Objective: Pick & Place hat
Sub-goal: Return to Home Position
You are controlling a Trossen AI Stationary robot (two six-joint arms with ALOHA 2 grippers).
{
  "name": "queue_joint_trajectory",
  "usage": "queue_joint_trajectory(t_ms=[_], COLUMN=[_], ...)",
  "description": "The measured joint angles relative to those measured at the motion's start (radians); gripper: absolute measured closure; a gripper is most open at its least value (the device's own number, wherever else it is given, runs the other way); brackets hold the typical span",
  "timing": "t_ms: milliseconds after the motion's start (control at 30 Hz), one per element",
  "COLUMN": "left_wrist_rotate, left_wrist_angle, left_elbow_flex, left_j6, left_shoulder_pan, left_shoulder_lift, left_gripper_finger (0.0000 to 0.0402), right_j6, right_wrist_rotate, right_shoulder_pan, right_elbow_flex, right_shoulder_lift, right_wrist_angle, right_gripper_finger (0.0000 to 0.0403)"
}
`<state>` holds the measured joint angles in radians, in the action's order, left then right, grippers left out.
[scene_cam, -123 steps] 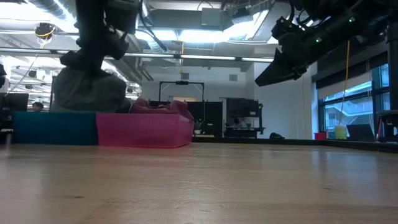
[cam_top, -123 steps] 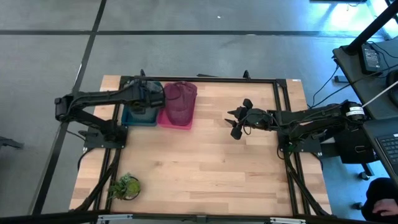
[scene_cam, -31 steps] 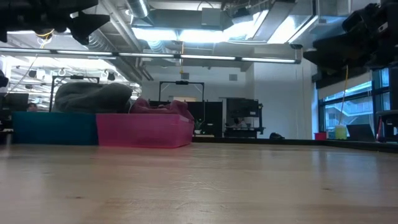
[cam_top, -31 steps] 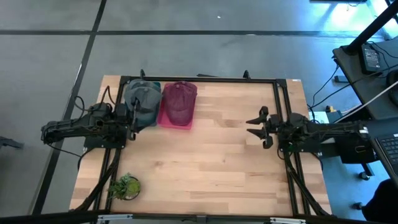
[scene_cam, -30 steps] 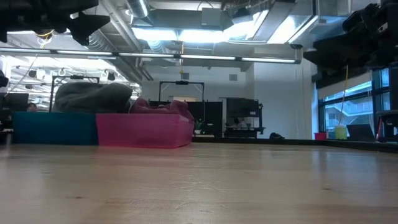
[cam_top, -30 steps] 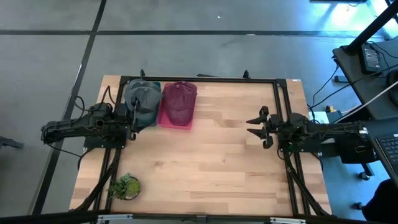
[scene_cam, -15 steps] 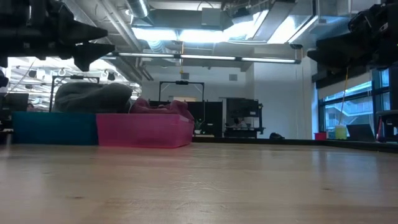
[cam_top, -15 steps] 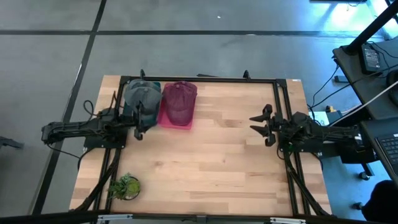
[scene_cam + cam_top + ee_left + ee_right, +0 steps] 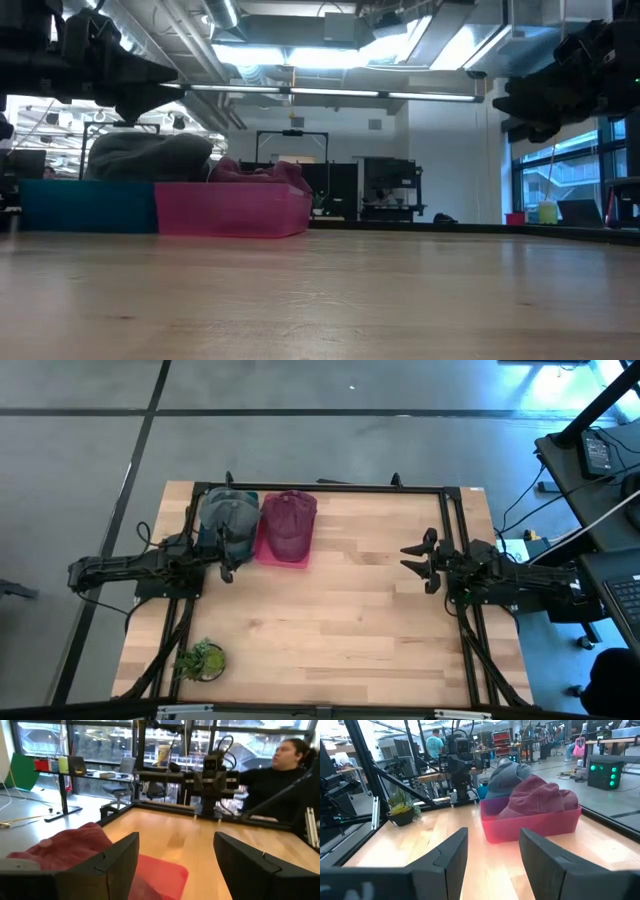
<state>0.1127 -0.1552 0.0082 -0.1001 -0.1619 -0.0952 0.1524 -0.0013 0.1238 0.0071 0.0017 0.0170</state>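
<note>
A grey hat [image 9: 227, 517] lies heaped in a teal bin [image 9: 85, 205] at the table's far left. Beside it a maroon hat [image 9: 290, 523] lies in a pink bin [image 9: 282, 557]. My left gripper [image 9: 225, 557] hovers open above the table just near of the teal bin, pointing toward the right edge; its wrist view shows the maroon hat [image 9: 65, 847] past the open fingers [image 9: 115, 865]. My right gripper [image 9: 414, 559] hangs open over the table's right side, pointing left at both hats [image 9: 540, 795]. Neither gripper has anything between its fingers.
A small potted plant [image 9: 200, 658] stands at the near left corner. A black frame [image 9: 330, 488] runs along the table's far and side edges. Bare wood [image 9: 330, 610] spans the middle. A person [image 9: 285, 765] sits beyond the right edge; others show far off.
My left gripper has gone toward the table's near edge and opened. My right gripper has risen slightly, also open. Both hats lie still in their bins.
</note>
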Motion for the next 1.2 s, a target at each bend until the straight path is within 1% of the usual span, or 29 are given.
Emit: queue_joint_trajectory(t_ms=[1200], left_wrist_rotate=[-0.002], left_wrist_angle=[0.002], left_elbow_flex=[0.0], left_j6=[0.017], left_shoulder_pan=[0.0], left_shoulder_lift=[-0.003], left_gripper_finger=[0.0151], right_j6=[-0.003], right_wrist_rotate=[0.0], right_shoulder_pan=[0.0], right_elbow_flex=[0.0], right_shoulder_lift=[0.003], right_wrist_angle=[-0.001], right_gripper_finger=[0.0226])
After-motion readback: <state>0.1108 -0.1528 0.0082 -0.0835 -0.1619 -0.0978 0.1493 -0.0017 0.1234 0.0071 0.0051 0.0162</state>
